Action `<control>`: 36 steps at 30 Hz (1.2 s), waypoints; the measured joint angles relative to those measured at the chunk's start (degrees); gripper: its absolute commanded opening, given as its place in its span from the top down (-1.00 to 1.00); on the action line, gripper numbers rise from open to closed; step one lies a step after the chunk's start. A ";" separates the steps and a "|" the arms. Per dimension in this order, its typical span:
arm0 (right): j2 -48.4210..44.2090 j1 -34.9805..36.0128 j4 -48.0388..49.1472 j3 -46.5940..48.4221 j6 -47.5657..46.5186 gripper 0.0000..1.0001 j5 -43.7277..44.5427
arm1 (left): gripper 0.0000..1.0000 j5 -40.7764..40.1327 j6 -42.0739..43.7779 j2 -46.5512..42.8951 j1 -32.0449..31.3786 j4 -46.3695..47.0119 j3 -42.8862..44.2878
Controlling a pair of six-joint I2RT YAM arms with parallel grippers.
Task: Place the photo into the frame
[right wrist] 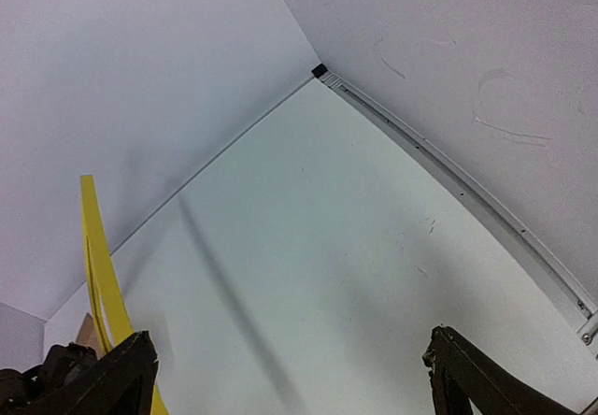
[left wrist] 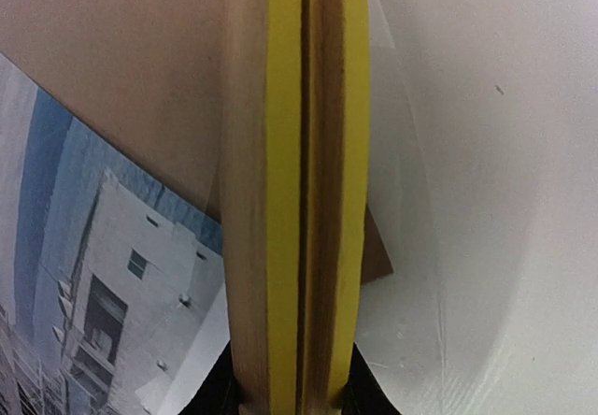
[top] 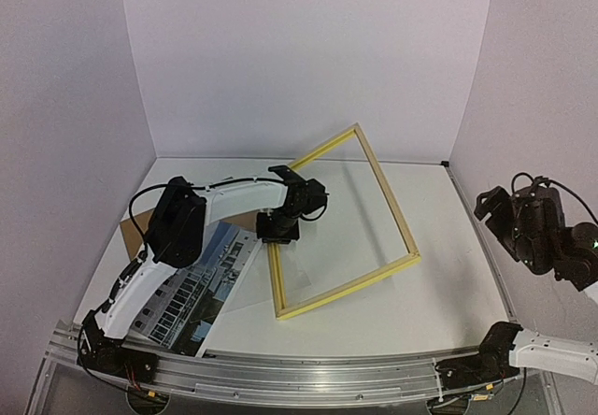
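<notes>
1 hand [top: 277,231] — left — clamps frame [top: 391,202]; photo [top: 201,279] beside.

The left arm [top: 131,289] reaches forward, left pincer [top: 277,230] clamped; the right pincer [right wrist: 291,368] gapes wide

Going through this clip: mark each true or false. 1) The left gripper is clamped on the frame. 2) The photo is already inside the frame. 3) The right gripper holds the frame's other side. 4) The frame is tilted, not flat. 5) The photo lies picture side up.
1) True. The left gripper is shut on a side bar of the frame.
2) False. The photo lies outside the frame, to its left, partly over a brown board.
3) False. The right gripper is open, empty and well off to the right of the frame.
4) True. Its far corner is raised off the table.
5) True.
</notes>
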 measured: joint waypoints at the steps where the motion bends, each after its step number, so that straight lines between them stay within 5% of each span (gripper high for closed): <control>1: 1.19 0.00 -0.38 0.35 -0.87 -0.97 0.62 | 1.00 0.18 -0.94 0.34 -0.49 -0.66 0.60; 15: 2.33 0.00 -2.55 0.19 -7.37 -0.97 2.34 | 0.97 1.71 -11.06 2.31 -5.43 -4.71 3.56; 26: -0.91 0.00 -2.93 -2.69 -7.91 -0.97 1.29 | 0.34 2.08 -11.37 2.53 -6.90 -3.76 3.88; 36: -4.45 0.00 -2.95 -4.36 -7.85 -0.97 -0.49 | 0.31 0.96 -12.42 2.13 -8.09 5.99 1.72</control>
